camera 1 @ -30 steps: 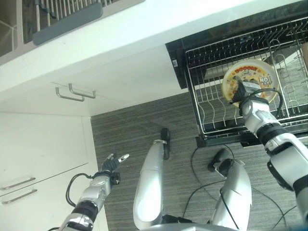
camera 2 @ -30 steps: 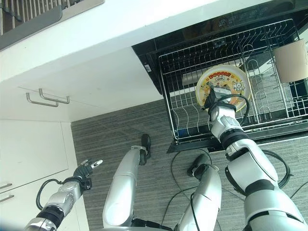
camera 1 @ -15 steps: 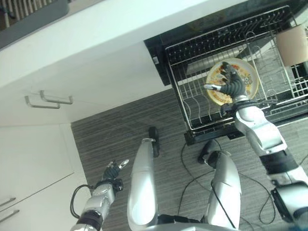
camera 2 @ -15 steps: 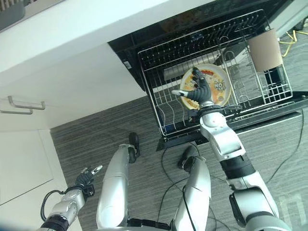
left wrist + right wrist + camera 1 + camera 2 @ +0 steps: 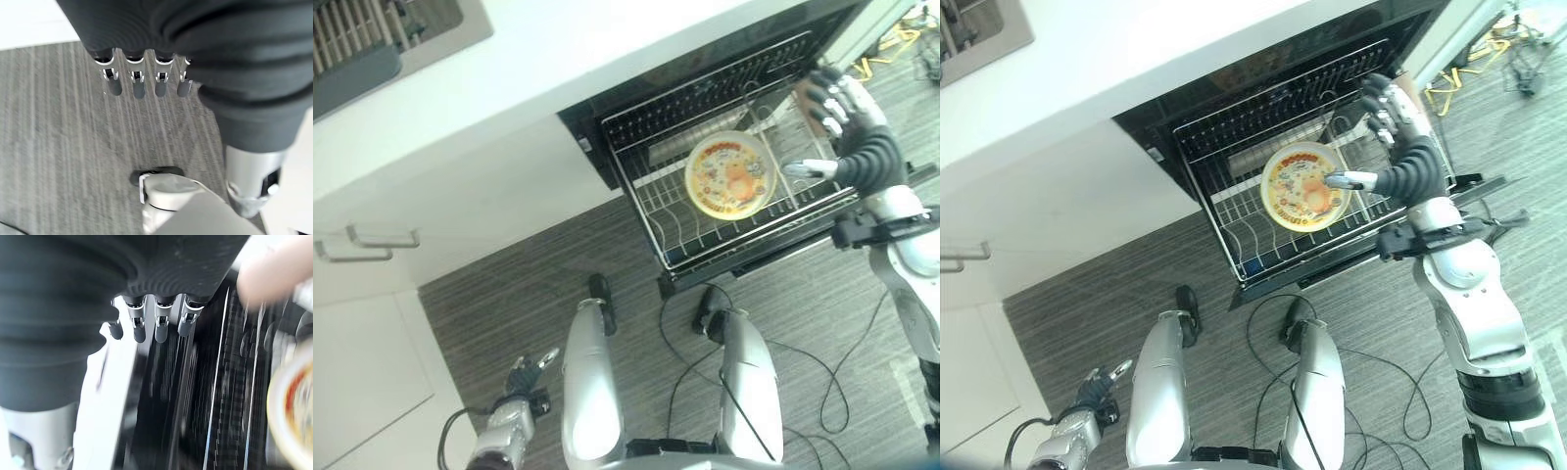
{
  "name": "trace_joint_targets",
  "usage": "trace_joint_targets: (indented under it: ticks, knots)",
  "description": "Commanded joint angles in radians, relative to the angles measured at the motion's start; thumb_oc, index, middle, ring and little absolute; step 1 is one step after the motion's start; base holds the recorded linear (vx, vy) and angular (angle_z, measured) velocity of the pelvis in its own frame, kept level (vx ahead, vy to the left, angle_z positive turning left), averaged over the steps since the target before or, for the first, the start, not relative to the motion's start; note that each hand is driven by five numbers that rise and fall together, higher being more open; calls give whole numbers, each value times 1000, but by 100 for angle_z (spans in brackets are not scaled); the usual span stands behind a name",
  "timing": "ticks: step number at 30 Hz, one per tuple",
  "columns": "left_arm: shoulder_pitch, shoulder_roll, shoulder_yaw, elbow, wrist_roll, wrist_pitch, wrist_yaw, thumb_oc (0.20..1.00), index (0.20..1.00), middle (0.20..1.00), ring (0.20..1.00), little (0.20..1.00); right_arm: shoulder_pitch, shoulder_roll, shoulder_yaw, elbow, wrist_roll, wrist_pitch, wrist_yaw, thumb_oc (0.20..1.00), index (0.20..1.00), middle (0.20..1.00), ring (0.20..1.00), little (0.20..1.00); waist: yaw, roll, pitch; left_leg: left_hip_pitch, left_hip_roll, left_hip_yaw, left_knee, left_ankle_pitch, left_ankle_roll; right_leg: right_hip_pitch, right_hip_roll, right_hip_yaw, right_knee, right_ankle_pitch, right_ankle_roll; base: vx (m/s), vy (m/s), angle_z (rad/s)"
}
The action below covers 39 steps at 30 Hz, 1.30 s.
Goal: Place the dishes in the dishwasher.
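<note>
yellow plate (image 5: 729, 174) in the wire rack (image 5: 656, 201), just beside the spread-fingered right robot hand (image 5: 847, 122).

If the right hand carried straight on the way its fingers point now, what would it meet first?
Probably the back of the wire rack. The right hand hangs open over the rack's right end, beside the plate and apart from it. Its own wrist view shows rack wires just past the fingers. Depth is unclear, so this is a guess.

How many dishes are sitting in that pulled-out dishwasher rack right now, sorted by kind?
Plates: 1, the yellow patterned plate lying in the wire rack
Cups: 1, a beige cup, partly hidden behind the right hand, which is open and holds nothing
Total: 2
</note>
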Motion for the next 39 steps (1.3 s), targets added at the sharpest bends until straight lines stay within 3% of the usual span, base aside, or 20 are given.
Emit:
trace_joint_targets:
  ticks: [1, 3, 5, 9, 11, 12, 14, 15, 16, 17, 25, 27, 30, 39]
  knots:
    - [58, 26, 10, 37, 19, -48, 26, 1000, 1000, 1000, 1000, 1000, -21, 6, -127, -8, -6, -212, -149, 1000, 1000, 1000, 1000, 1000, -5, -13, -18, 82, 9, 1, -83, -16, -26, 27, -14, 66, 61, -87, 59, -70, -25, -14]
    - [46, 12, 21, 74, 13, -60, 31, 1000, 1000, 1000, 1000, 1000, 52, 42, -203, 29, -34, -295, -250, 1000, 1000, 1000, 1000, 1000, -27, -16, -18, 93, 13, 20, -95, 0, -18, 37, -4, 65, 35, -64, 48, -85, -3, -21]
    - [35, -4, 21, 106, 4, -66, 40, 1000, 1000, 1000, 1000, 1000, 106, 81, -248, 70, -88, -339, -372, 1000, 1000, 1000, 1000, 1000, -49, -16, -18, 134, 10, 24, -85, -38, -26, 73, -2, 79, 33, -86, 57, 21, 14, -24]
    - [19, -36, 28, 119, 1, -60, 53, 1000, 1000, 1000, 1000, 1000, 157, 117, -317, 151, -161, -353, -579, 1000, 1000, 1000, 1000, 1000, -72, 0, -19, 171, 12, 34, -71, -54, -24, 108, -7, 89, 26, -86, 48, 18, 25, -14]
    - [19, -40, 30, 120, 0, -55, 54, 1000, 1000, 1000, 1000, 1000, 175, 127, -339, 177, -173, -367, -637, 1000, 1000, 1000, 1000, 1000, -78, 6, -18, 170, 15, 44, -72, -37, -15, 106, -8, 85, 25, -71, 37, -16, 17, -4]
    - [18, -44, 31, 124, 1, -51, 55, 1000, 1000, 1000, 1000, 1000, 191, 143, -351, 202, -171, -379, -674, 1000, 1000, 1000, 1000, 1000, -82, 8, -19, 182, 12, 34, -60, -64, -25, 119, -11, 95, 34, -93, 47, 0, 0, 0]
    - [17, -46, 34, 129, -2, -38, 56, 1000, 1000, 1000, 1000, 1000, 214, 169, -360, 254, -157, -378, -711, 1000, 1000, 1000, 1000, 1000, -88, 11, -21, 185, 11, 34, -57, -66, -26, 124, -12, 96, 31, -92, 45, 46, 2, 5]
    - [15, -50, 34, 133, -2, -30, 62, 1000, 1000, 1000, 1000, 1000, 228, 187, -355, 296, -124, -376, -700, 834, 834, 834, 834, 834, -92, 11, -23, 185, 11, 33, -55, -66, -25, 125, -13, 98, 29, -90, 43, 0, 0, 0]
    - [15, -52, 32, 137, -1, -29, 64, 1000, 1000, 1000, 1000, 1000, 240, 200, -347, 331, -99, -378, -691, 583, 583, 583, 583, 583, -93, 11, -24, 182, 11, 32, -52, -65, -25, 124, -15, 98, 29, -88, 42, 0, 0, 0]
    - [17, -54, 30, 139, 1, -26, 66, 1000, 1000, 1000, 1000, 1000, 252, 221, -333, 378, -61, -396, -659, 200, 200, 200, 200, 200, -93, 12, -26, 179, 10, 30, -51, -64, -24, 124, -17, 97, 27, -86, 40, 0, 0, 0]
    - [-4, -23, 3, 123, -20, 15, 90, 1000, 1000, 1000, 1000, 1000, 228, 266, -209, 643, 136, -429, -463, 200, 200, 200, 200, 200, -67, 30, -23, 136, -10, 0, -32, -53, -14, 84, -38, 99, 66, -86, 37, -7, -27, 7]
    - [-12, -6, -4, 125, -21, 26, 83, 1000, 1000, 1000, 1000, 1000, 196, 267, -191, 734, 273, -430, -378, 200, 200, 200, 200, 200, -53, 42, -26, 126, -18, -11, -27, -51, -15, 80, -48, 94, 78, -89, 33, 10, -36, 18]
    - [-23, 12, -24, 128, -23, 42, 83, 1000, 1000, 1000, 1000, 1000, 117, 264, -172, 856, 466, -385, -238, 200, 200, 200, 200, 200, -27, 61, -33, 110, -32, -28, -6, -56, -15, 68, -71, 86, 113, -100, 28, 10, -27, 18]
    - [-17, 20, -57, 139, 6, 46, 58, 1000, 1000, 1000, 1000, 1000, -21, 284, -147, 1059, 811, -298, -65, 200, 200, 200, 200, 200, 16, 96, -57, 94, -46, -45, 24, -64, -18, 42, -116, 81, 183, -117, 25, 16, -1, 13]
